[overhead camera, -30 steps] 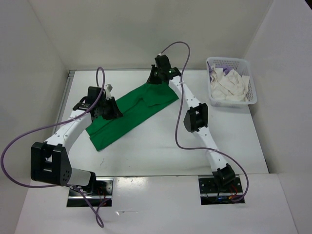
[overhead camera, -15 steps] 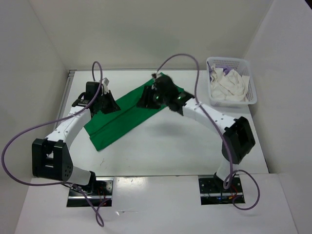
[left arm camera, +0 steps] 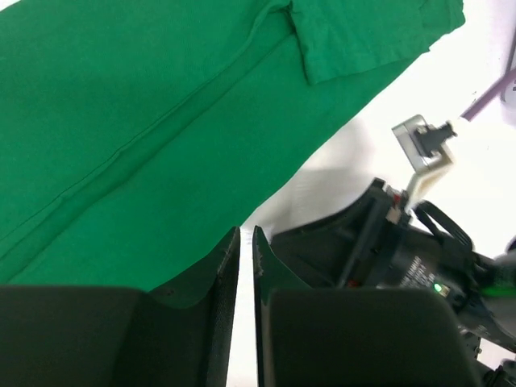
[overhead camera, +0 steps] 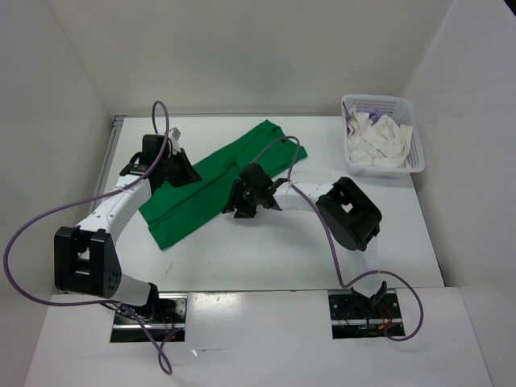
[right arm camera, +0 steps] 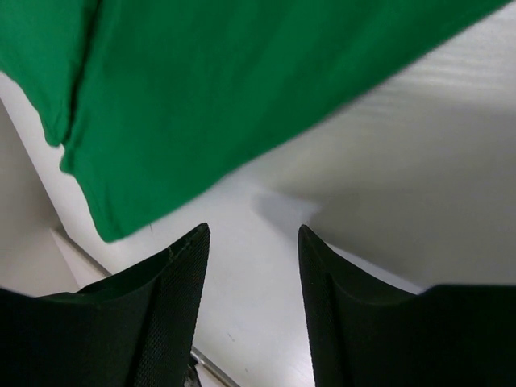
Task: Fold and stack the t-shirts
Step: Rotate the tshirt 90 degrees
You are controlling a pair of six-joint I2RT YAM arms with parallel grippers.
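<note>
The green t-shirt [overhead camera: 193, 201] lies folded lengthwise, the right gripper [right arm camera: 251, 234] gaping empty at its four o'clock and the left gripper [left arm camera: 247, 234] nearly closed at nine; a crosswise fold looks next.

No words can be read.
Some tiny pale marks sit on the black right arm [left arm camera: 407, 262], at the lower right of the left wrist view, but they are too small and blurry to make out.
</note>
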